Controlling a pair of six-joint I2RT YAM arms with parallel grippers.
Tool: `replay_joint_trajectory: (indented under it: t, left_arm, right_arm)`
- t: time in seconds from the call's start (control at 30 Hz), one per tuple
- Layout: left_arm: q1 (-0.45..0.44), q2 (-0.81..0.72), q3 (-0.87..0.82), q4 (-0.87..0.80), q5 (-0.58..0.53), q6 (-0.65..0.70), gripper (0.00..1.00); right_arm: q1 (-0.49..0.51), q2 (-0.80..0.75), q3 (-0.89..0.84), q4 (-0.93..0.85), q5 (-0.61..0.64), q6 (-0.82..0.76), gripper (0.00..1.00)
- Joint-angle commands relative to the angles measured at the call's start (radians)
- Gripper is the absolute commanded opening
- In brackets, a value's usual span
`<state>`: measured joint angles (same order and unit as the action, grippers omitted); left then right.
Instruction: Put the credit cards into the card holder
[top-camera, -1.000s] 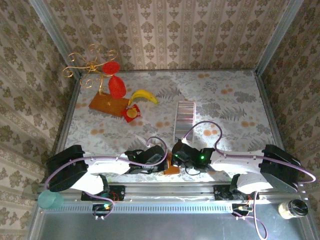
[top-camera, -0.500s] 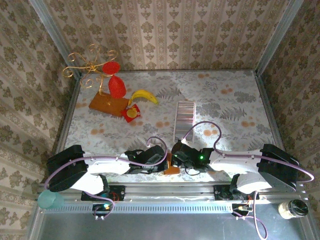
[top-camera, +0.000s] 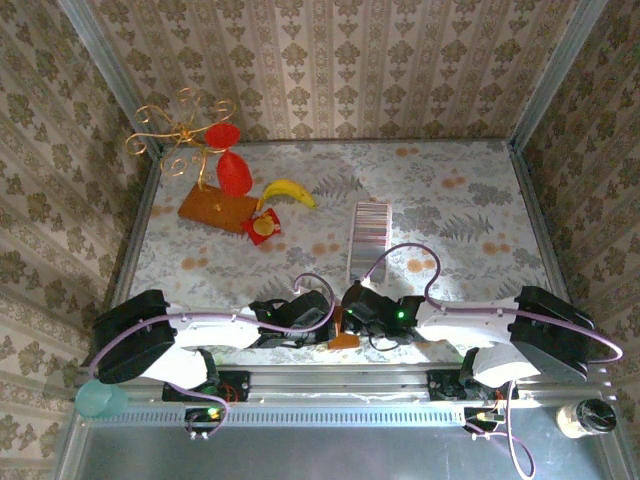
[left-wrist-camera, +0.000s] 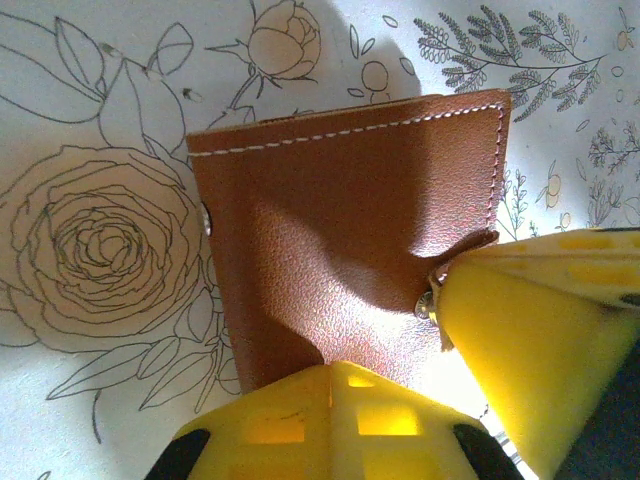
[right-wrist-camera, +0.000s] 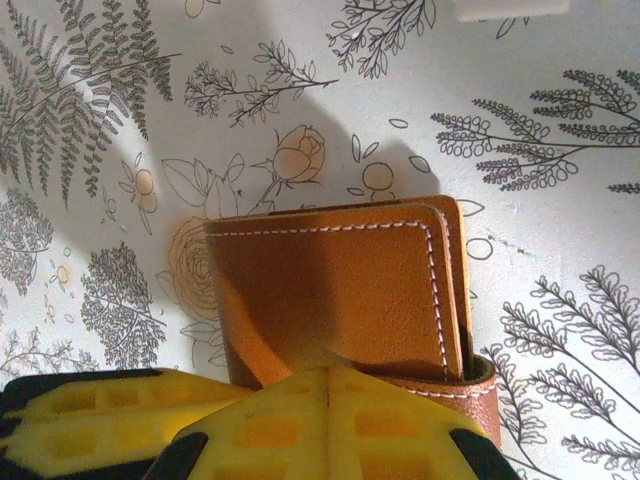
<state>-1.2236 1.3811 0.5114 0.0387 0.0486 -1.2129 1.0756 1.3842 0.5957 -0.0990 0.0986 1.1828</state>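
From above, we saw the cards (top-camera: 368, 232) mid-frame and the wallet (top-camera: 343, 340) low centre. Left wrist view showed the left gripper (left-wrist-camera: 330, 372), right wrist view the right gripper (right-wrist-camera: 328, 378), each closed at the folded wallet's lower edge. We judged opening was in hand; its tab needed unsnapping next.

card holder (left-wrist-camera: 330, 250) — brown, white stitching | table (right-wrist-camera: 560, 200) — pale, floral line-print | credit cards (top-camera: 368, 232) — silver-grey stripes
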Motion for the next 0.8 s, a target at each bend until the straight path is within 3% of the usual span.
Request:
replay_joint_trajectory:
  t: [0.0, 0.27, 0.63, 0.77]
  left_arm:
    - [-0.019, 0.038, -0.027, -0.105, 0.021, -0.011, 0.0]
    - [-0.019, 0.036, -0.031, -0.102, 0.021, -0.017, 0.0]
    - [-0.01, 0.007, -0.065, -0.065, 0.015, -0.057, 0.0]
    - [0.008, -0.069, -0.076, -0.1, -0.014, -0.049, 0.0]
  right_arm:
    - [0.006, 0.041, 0.002, -0.093, 0.02, 0.001, 0.0]
    - [0.042, 0.066, -0.043, -0.101, 0.06, 0.036, 0.0]
    - [0.173, 0.054, -0.161, -0.099, 0.183, 0.089, 0.0]
    - [0.187, 0.043, -0.176, -0.071, 0.198, 0.083, 0.0]
